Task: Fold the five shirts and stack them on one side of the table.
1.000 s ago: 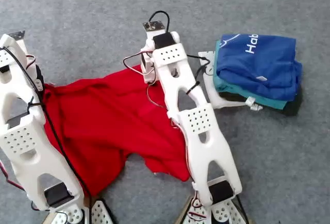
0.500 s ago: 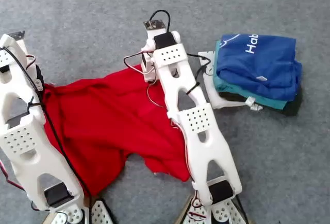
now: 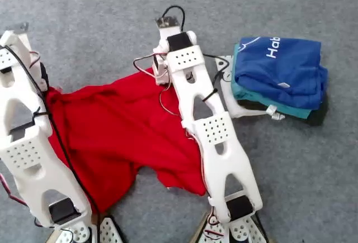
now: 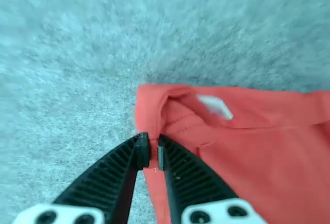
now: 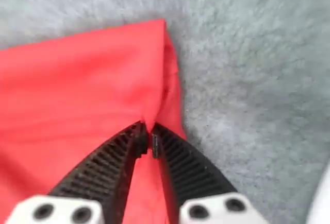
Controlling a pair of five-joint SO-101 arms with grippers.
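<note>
Red shirt (image 3: 117, 137) fabric is clamped at two points. The left gripper (image 4: 149, 154) has its jaws pressed together on the edge just beside the collar, near the white tag (image 4: 214, 105). The right gripper (image 5: 146, 139) pinches a raised fold close to the far corner of the cloth. Outward from both grips, the garment lies spread but wrinkled on the grey table (image 3: 100, 25) between the two arms, with its near edge uneven. Compared with a second ago, both arms have shifted slightly toward the far side of the table, carrying the far edge with them. This probably serves to draw the cloth flat before the first fold. Well apart, on the right side, the blue shirt (image 3: 279, 67) rests folded on the teal shirt, dark shirt and white shirt (image 3: 235, 95), so four appear stacked
</note>
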